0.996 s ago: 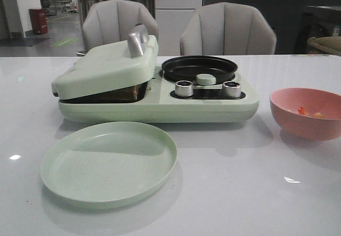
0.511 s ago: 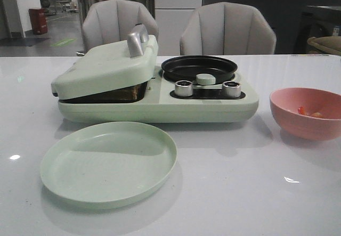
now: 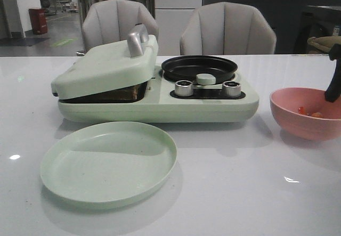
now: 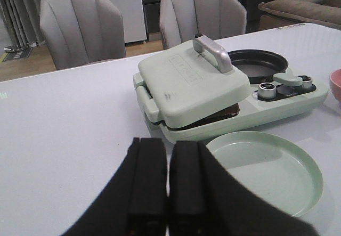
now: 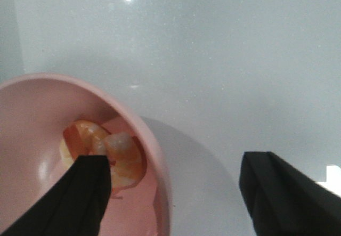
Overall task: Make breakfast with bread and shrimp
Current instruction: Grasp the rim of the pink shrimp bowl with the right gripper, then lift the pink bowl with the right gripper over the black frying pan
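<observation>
Since half second ago, our right gripper [image 5: 176,193] has come in over pink bowl [image 3: 303,120], fingers [image 5: 85,193] spread wide, one over shrimp [image 5: 104,156] inside. Our left gripper [image 4: 168,182] closed, empty, above counter [image 3: 240,182] near green plate [image 3: 109,161].

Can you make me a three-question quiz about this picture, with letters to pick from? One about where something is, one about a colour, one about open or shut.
1. Where is the shrimp?
A. on the green plate
B. in the pink bowl
C. in the black pan

2. What colour is the plate?
A. pale green
B. red
C. blue

3. How is the right tool?
A. shut
B. holding bread
C. open

Answers:
1. B: the orange pieces lie inside the pink bowl, not in the black pan.
2. A: it matches the pale green cooker.
3. C: the right wrist view shows its two fingers wide apart above the bowl's rim.
</observation>
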Available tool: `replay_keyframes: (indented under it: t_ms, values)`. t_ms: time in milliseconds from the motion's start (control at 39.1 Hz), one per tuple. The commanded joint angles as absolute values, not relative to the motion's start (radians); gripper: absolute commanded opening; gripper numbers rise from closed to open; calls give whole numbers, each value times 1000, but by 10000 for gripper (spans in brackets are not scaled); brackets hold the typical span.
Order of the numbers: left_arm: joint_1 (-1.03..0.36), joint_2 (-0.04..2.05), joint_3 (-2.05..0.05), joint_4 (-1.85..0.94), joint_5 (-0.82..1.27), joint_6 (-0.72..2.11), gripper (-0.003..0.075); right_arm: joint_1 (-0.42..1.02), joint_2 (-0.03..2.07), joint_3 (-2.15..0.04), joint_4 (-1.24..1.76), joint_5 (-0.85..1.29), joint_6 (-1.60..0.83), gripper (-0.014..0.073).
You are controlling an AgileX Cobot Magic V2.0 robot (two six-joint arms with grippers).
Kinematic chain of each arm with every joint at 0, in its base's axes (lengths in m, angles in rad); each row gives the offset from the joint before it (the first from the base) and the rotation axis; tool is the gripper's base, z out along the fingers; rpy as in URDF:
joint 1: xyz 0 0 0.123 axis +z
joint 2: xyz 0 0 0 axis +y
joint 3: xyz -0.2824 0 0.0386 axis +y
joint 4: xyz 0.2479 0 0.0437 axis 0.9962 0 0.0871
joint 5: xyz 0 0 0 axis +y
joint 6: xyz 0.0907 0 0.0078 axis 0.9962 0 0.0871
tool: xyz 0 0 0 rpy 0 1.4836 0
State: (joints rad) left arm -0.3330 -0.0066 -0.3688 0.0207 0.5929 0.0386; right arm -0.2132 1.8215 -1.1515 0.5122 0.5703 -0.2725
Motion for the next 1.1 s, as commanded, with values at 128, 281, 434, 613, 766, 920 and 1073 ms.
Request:
replay_keyframes:
  t_ms: [128, 281, 434, 613, 766, 920, 1073]
  values:
    - [-330, -19, -394, 11, 511, 27, 114, -216, 1827, -1197, 532, 563, -311, 394]
    - [-330, -19, -394, 11, 511, 27, 114, -216, 1827, -1197, 550, 547, -311, 122]
    - [-330, -19, -394, 11, 511, 27, 114, -216, 1826, -1197, 609, 552, -311, 145]
    - [-330, -19, -394, 11, 511, 27, 114, -216, 1826, -1197, 650, 554, -310, 145]
    - [-330, -19, -394, 11, 511, 27, 114, -215, 1811, -1259, 669, 593, -311, 145]
    - [-330, -19, -394, 11, 511, 27, 114, -179, 1778, -1371, 664, 612, -312, 145]
    - [-330, -19, -394, 11, 511, 27, 114, -101, 1768, -1491, 664, 603, -312, 145]
